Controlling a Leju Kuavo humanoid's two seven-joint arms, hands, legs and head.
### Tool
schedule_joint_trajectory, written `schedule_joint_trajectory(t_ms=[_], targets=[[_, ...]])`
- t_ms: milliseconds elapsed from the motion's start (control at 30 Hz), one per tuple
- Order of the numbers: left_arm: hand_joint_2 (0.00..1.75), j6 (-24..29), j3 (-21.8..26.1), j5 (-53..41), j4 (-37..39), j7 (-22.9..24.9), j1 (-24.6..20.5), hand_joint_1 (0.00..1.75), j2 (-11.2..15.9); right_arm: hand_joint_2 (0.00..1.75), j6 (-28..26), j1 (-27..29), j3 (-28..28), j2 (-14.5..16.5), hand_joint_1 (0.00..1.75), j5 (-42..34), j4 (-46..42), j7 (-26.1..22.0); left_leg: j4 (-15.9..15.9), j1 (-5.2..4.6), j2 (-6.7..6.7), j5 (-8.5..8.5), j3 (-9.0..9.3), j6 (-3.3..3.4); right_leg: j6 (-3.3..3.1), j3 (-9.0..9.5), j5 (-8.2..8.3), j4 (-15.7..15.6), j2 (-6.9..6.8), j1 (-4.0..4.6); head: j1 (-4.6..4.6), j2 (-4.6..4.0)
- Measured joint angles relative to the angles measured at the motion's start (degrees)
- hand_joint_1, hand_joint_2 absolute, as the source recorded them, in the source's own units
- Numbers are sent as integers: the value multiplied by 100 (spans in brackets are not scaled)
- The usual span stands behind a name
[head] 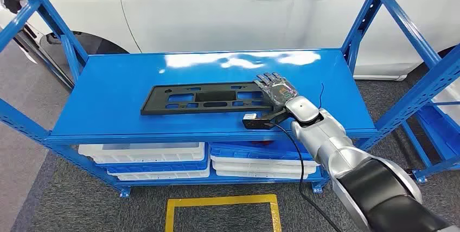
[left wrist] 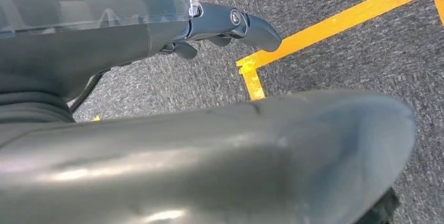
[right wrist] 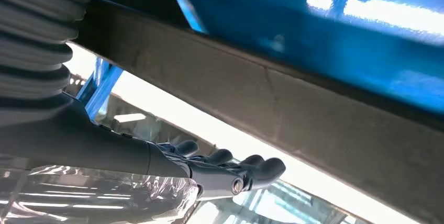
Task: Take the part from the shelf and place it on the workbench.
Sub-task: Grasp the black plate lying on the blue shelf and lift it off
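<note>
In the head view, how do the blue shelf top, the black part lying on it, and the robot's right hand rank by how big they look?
Largest to smallest as they look:
1. Blue shelf top
2. Black part
3. Right hand

The hand is resting at the part's right end, so nearness hardly skews that comparison.

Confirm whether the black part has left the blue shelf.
No, the black part lies flat on the blue shelf, with the right hand at its end.

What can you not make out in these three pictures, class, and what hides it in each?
- Head view: whether the right robot hand grips the part; the hand's back hides its palm side.
- Right wrist view: the part runs off both edges and is close and blurred.
- Left wrist view: a dark blurred body part hides much of the floor; the left robot hand is partly cut off.
- Head view: bin contents, under the shelf.
</note>
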Motion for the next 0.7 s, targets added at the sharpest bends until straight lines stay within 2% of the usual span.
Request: schedule_joint_trajectory(t_ms=[67,100,133,167,267,300,367,433,467,500,533,600,633,667,700], targets=[[0,1,0,0,0,0,-6,0,1,175,86,-31,14,0,166,58,7,82,-476,0,-1,209,255,26,6,7,-1,1,7,1,0,0],[0,2,0,-1,0,0,-14,0,1,175,163,-56,32,0,175,110,15,153,-889,-7,-7,350,465,53,21,9,-5,8,13,11,0,0],[0,3,0,-2,0,0,-23,0,1,175,234,-75,50,-1,175,156,27,213,-1207,-16,-11,449,630,85,43,9,-7,11,19,19,1,0],[0,3,0,-4,0,0,-29,0,1,175,280,-86,65,-3,175,182,42,252,-1393,-27,-15,489,721,113,73,4,-6,11,22,26,1,0],[0,4,-1,-10,0,0,-20,0,5,175,313,-98,79,-9,175,166,88,290,-1496,-40,-10,531,752,207,169,-6,8,-7,31,17,0,0],[0,4,-1,-11,0,0,-20,0,7,175,304,-103,78,-9,175,151,98,289,-1529,-34,-1,556,762,244,195,-27,-34,39,36,8,0,0],[0,4,-2,-13,0,0,-28,0,6,175,269,-123,73,-3,175,132,113,288,-1584,-19,24,595,779,305,231,-208,-298,444,49,-10,0,0],[0,3,-2,-14,0,1,-30,0,6,175,219,-136,67,16,175,127,131,285,-1588,-27,43,596,777,326,255,-551,-652,1193,57,-19,0,0],[0,2,-3,-14,0,1,-29,0,7,175,194,-135,63,26,175,127,139,279,-1588,-28,49,593,777,328,267,-684,-734,1476,57,-25,0,0],[0,0,-4,-15,0,2,-28,0,6,175,172,-137,58,30,175,127,145,271,-1586,-28,52,590,781,326,275,-731,-711,1572,56,-31,0,0],[0,-2,-5,-16,0,2,-29,0,5,175,154,-143,53,31,175,127,149,259,-1581,-26,52,584,787,319,278,-663,-582,1432,55,-38,0,0],[0,-4,-10,-19,0,2,-32,0,4,175,128,-169,45,37,175,127,149,240,-1552,-23,50,562,797,287,267,-293,-209,679,34,-51,0,0],[0,-4,-11,-19,0,2,-34,0,4,175,122,-184,43,50,175,127,149,230,-1527,-31,48,544,793,261,248,-122,-89,330,24,-43,0,0],[0,-5,-13,-20,0,3,-36,0,4,175,116,-195,42,68,175,128,149,224,-1509,-40,46,531,787,232,225,-16,-35,105,18,-34,0,0],[0,-5,-13,-20,0,4,-38,0,3,175,110,-201,41,90,175,128,149,214,-1501,-48,45,523,783,201,197,20,-41,18,18,-19,0,0]])
